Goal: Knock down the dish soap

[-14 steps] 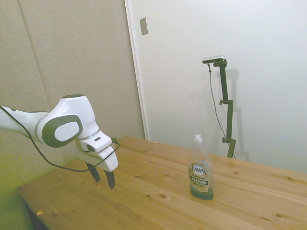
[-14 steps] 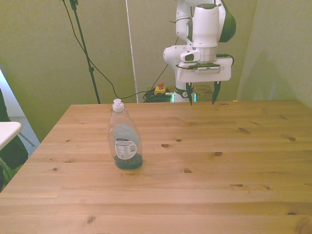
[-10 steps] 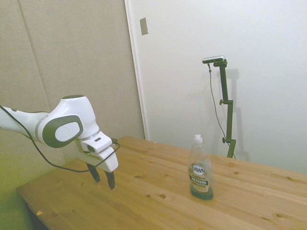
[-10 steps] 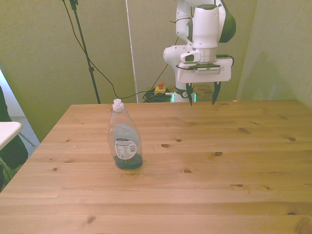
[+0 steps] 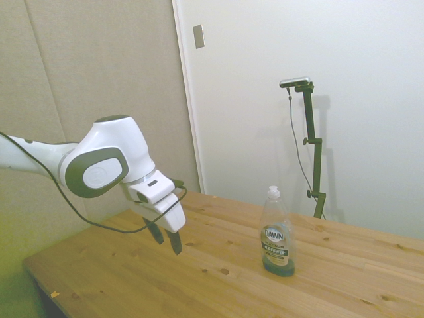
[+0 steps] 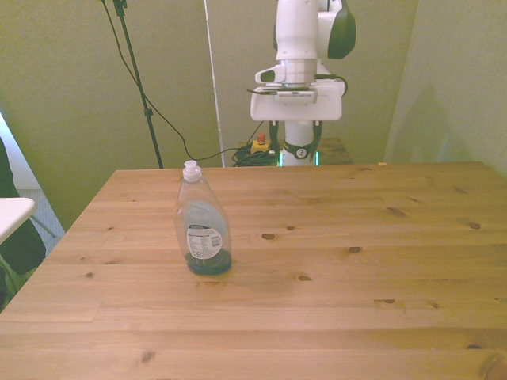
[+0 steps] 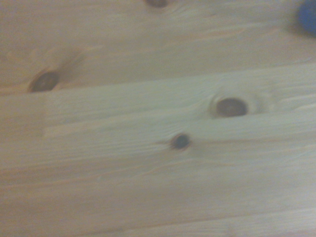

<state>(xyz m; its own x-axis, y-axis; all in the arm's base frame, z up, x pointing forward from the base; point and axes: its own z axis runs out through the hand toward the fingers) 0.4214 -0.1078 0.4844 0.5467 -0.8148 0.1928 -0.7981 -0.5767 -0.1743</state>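
The dish soap (image 5: 277,233) stands upright on the wooden table (image 5: 344,278), a tall clear Dawn bottle with a white cap and green liquid at its base. In the front view the dish soap (image 6: 203,228) sits toward the front view's left. My gripper (image 5: 166,240) hangs above the table well to the left of the bottle in the side view, open, with nothing between its dark fingers. From the front, the gripper (image 6: 295,144) is over the table's far edge, above and to the right of the bottle. The wrist view holds blurred table wood (image 7: 148,148) and a blue patch at the top right.
A white surface (image 6: 13,212) juts in at the front view's left edge, beside the table (image 6: 356,301). Behind the far edge, cables and a small yellow box with a red button (image 6: 259,143) lie on a wooden stand. A blurred blue patch (image 7: 308,16) shows in the wrist view.
The arm swung toward the front view's left and rose slightly; in the side view the gripper moved right, nearer the bottle. The bottle has not moved.
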